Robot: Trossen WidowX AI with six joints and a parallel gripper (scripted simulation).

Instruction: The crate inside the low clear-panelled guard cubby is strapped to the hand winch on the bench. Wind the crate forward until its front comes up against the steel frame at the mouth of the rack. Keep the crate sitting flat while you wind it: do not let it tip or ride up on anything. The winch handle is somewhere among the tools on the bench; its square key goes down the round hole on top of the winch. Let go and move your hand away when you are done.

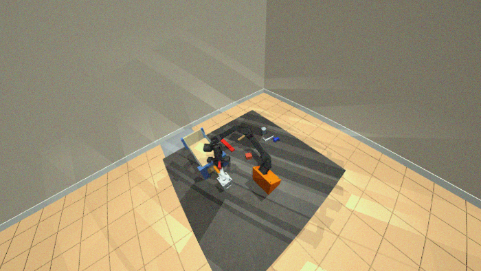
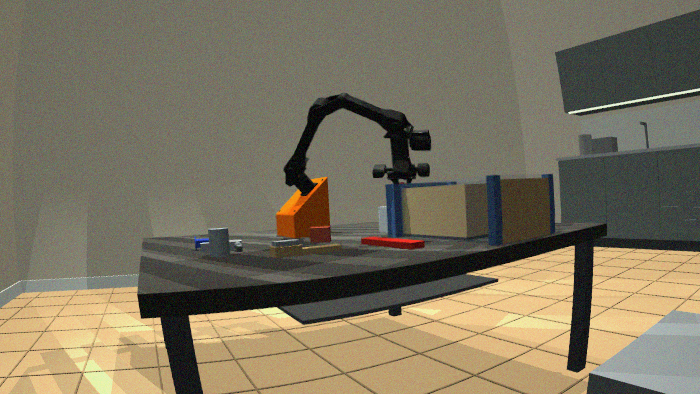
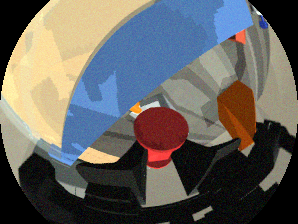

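My gripper (image 1: 218, 161) (image 2: 400, 178) (image 3: 154, 133) is shut on the red knob (image 3: 160, 129) (image 1: 219, 164) of the winch handle. It hangs just over the front of the blue steel frame (image 1: 205, 170) (image 2: 394, 210) (image 3: 166, 36). The white winch (image 1: 225, 181) (image 2: 382, 219) stands on the bench just in front of the frame, below and slightly ahead of the gripper. The tan crate (image 1: 193, 142) (image 2: 435, 210) (image 3: 49, 50) sits flat inside the clear-panelled cubby. A bit of orange strap (image 1: 216, 168) (image 3: 136, 107) shows between crate and winch. The handle's lower part is hidden.
The arm's orange base (image 1: 266, 179) (image 2: 305, 210) (image 3: 237, 112) stands to the right of the winch. On the bench lie a red bar (image 1: 227, 144) (image 2: 392, 242), a small red block (image 1: 249, 155) (image 2: 320, 233), a wooden strip (image 1: 241, 137), a grey cylinder (image 1: 263, 131) (image 2: 218, 241) and a blue-handled tool (image 1: 275, 139).
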